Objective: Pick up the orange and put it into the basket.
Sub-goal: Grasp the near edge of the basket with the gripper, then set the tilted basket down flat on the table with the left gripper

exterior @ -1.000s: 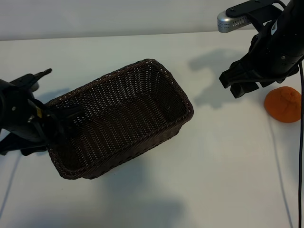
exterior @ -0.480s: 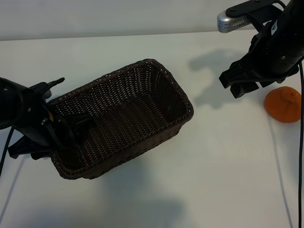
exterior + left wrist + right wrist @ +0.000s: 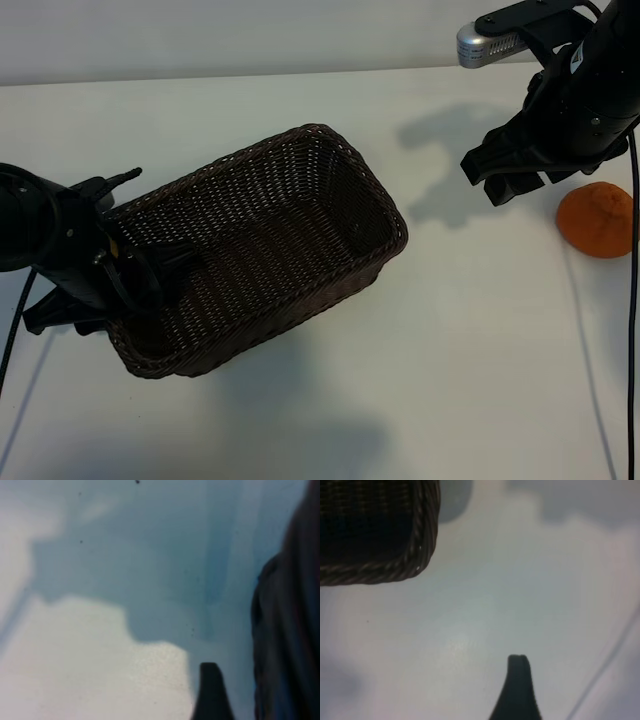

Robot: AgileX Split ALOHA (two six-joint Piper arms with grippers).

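The orange [image 3: 596, 220] lies on the white table at the far right, clear of everything. The dark woven basket [image 3: 330, 140] sits in the middle of the table; its rim corner [image 3: 415, 565] shows in the right wrist view. My right gripper [image 3: 500, 180] hangs open and empty above the table, between basket and orange, just left of the fruit. My left gripper [image 3: 135, 290] straddles the basket's left end rim, one finger inside. In the left wrist view its outer finger [image 3: 210, 695] stands a little apart from the basket wall [image 3: 290, 630].
A black cable [image 3: 632, 300] runs down the table's right side past the orange, and another cable [image 3: 15, 330] trails from the left arm. The table's far edge meets a pale wall at the back.
My left gripper has moved in over the basket's left end and its fingers have narrowed somewhat. The right arm and the orange have not moved.
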